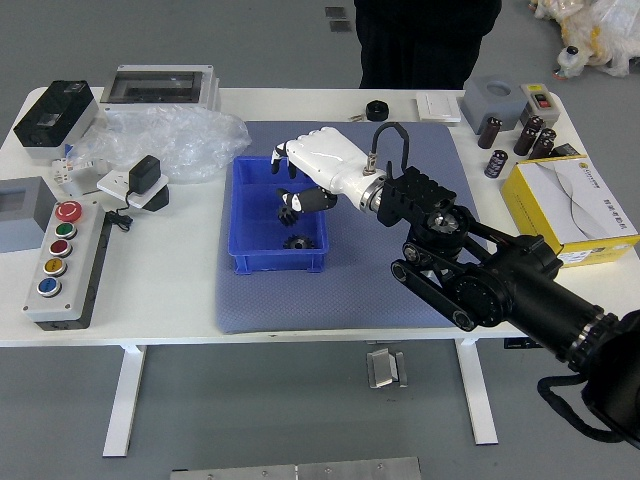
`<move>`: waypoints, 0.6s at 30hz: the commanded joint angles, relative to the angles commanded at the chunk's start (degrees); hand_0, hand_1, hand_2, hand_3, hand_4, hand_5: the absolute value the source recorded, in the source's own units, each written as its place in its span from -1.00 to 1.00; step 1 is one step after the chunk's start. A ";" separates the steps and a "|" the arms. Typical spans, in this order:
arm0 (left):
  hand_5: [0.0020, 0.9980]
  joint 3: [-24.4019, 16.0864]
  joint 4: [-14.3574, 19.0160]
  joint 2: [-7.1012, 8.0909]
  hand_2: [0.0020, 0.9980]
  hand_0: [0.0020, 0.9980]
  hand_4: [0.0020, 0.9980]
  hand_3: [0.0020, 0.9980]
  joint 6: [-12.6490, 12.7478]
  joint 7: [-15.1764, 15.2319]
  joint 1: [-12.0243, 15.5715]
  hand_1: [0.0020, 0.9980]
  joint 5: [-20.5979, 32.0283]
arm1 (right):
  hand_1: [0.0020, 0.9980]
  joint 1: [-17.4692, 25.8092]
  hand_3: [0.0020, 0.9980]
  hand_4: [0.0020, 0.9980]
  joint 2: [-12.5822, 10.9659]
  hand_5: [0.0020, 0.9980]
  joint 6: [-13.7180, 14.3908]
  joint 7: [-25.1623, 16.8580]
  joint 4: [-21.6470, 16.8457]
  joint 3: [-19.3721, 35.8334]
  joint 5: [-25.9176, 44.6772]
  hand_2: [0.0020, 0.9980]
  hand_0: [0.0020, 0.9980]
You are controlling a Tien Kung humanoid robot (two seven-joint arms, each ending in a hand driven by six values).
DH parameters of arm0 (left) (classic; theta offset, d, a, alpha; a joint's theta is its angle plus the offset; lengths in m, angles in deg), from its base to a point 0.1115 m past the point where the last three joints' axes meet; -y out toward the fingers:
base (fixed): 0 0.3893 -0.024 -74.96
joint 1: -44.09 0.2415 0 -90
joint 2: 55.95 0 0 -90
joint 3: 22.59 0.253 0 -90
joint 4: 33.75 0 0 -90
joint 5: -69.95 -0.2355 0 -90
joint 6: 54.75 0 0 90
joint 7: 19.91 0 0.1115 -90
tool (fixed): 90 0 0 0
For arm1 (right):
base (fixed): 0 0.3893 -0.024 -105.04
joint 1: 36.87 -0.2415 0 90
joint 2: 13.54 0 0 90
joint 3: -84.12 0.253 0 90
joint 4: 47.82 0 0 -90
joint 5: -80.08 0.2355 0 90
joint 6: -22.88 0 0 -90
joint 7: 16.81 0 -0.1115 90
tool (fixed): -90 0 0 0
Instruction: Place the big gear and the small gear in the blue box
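Note:
My right hand (281,178) reaches from the right over the blue box (245,262), its fingers spread apart. Just below the fingertips one dark gear (288,215) shows inside the box outline; whether it rests on the floor there is hard to tell. Close to the box's front right corner lies another dark gear (298,242). Which of the two is bigger I cannot tell. My left arm is out of view.
A button panel (70,265) and clear plastic wrap (205,140) are on the left. A black round object (377,110) sits behind the hand, a yellow-edged box (575,205) at right. A person in black stands at the far side, hands unseen.

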 joint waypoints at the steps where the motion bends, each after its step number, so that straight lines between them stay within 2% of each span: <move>1: -0.40 0.00 0.00 0.01 0.65 0.75 0.42 0.68 0.00 0.00 -0.01 0.71 0.00 | -0.03 0.00 0.34 0.70 0.01 -0.02 -0.18 -0.02 0.05 0.13 0.02 0.25 0.02; 2: -0.40 -0.03 0.00 0.02 0.65 0.75 0.42 0.68 0.00 0.00 -0.01 0.71 -0.04 | 0.08 -0.01 0.58 0.84 0.04 0.17 -0.39 -0.04 0.12 0.27 0.08 0.39 0.14; 6: -0.40 -0.05 0.00 -0.01 0.65 0.75 0.42 0.68 0.00 0.03 -0.08 0.71 -0.02 | 0.08 0.16 0.58 0.84 -0.11 0.17 -0.39 0.03 -0.13 1.06 0.68 0.39 0.14; 9: -0.40 -0.04 0.00 -0.07 0.65 0.75 0.42 0.69 0.04 0.08 -0.08 0.71 0.31 | 0.10 0.92 0.54 0.82 -1.46 0.19 -0.01 0.16 -1.55 3.29 2.32 0.38 0.16; 13: -0.40 -0.05 0.00 -0.11 0.65 0.75 0.42 0.69 0.13 0.13 0.12 0.71 0.93 | 0.10 3.22 0.54 0.82 -5.09 0.19 0.33 0.54 -4.84 7.73 4.40 0.38 0.16; 14: -0.40 -0.08 0.00 -0.10 0.65 0.75 0.42 0.69 0.17 0.16 0.18 0.71 1.08 | 0.17 4.07 0.47 0.73 -6.34 0.13 0.33 0.66 -5.80 9.18 4.89 0.37 0.23; 18: -0.40 -0.25 0.00 -0.11 0.65 0.75 0.42 0.69 0.24 0.25 0.24 0.71 1.35 | 0.17 6.94 0.47 0.73 -10.66 0.13 0.18 0.82 -8.64 14.22 6.67 0.37 0.23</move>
